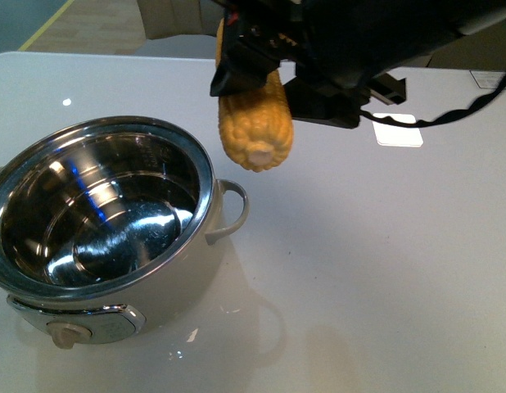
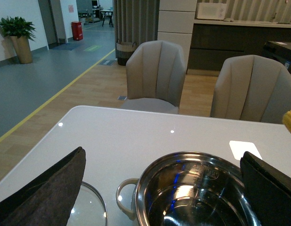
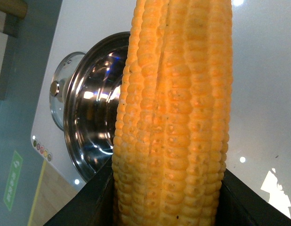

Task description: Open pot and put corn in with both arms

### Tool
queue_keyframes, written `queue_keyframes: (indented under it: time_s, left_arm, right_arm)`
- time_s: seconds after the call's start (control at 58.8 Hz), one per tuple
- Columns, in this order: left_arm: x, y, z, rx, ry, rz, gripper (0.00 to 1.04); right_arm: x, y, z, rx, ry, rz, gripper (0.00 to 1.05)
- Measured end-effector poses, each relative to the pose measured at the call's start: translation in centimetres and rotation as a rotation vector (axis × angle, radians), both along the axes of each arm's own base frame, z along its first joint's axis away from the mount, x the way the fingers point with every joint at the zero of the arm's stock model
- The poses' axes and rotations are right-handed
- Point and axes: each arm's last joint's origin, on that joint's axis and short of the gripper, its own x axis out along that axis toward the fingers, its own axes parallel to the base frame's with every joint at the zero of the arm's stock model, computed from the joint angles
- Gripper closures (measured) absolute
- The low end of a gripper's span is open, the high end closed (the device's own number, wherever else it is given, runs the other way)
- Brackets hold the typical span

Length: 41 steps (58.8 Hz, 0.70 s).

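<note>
Grey padded chairs (image 2: 156, 70) and a wood floor stand behind a glossy white table (image 1: 384, 270). On it sits the pot (image 1: 205, 176), open and empty, its steel inside bare. The glass lid (image 2: 89, 207) lies flat on the table just beside the pot, on the side away from the corn, probably so that it stays clear of the drop.

The right gripper (image 1: 273, 86) is clamped on the corn (image 1: 255, 123). It grips the upper part and the cut end points down, in the air above the table, near the pot's loop handle but outside the rim. Held that way, the corn looks ready to go in end-first once it is carried over the opening.

The left gripper (image 2: 162, 155) has its 2 fingers spread wide with nothing between them, facing the pot.

A white card (image 1: 398, 131) lies further back, with no writing legible on it. A stamped mark inside the pot is too blurred to read.
</note>
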Motion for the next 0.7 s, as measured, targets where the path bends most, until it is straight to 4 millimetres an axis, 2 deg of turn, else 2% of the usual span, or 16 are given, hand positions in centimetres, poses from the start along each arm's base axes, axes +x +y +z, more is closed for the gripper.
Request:
queue_keyframes:
  time_s: [0.221,0.476,0.697]
  left_arm:
    - [0.0,0.0,0.0,0.0,0.0,0.0,0.07]
    - [0.0,0.0,0.0,0.0,0.0,0.0,0.07]
    - [0.0,0.0,0.0,0.0,0.0,0.0,0.07]
  right_arm:
    - [1.7,3.7,-1.0,-0.031,0.069,-0.019,0.55]
    - [1.8,7.7,-2.5,-0.047,0.13,-0.026,0.51]
    - [3.6,10.2,-3.4,-0.062,0.152,-0.052,0.5]
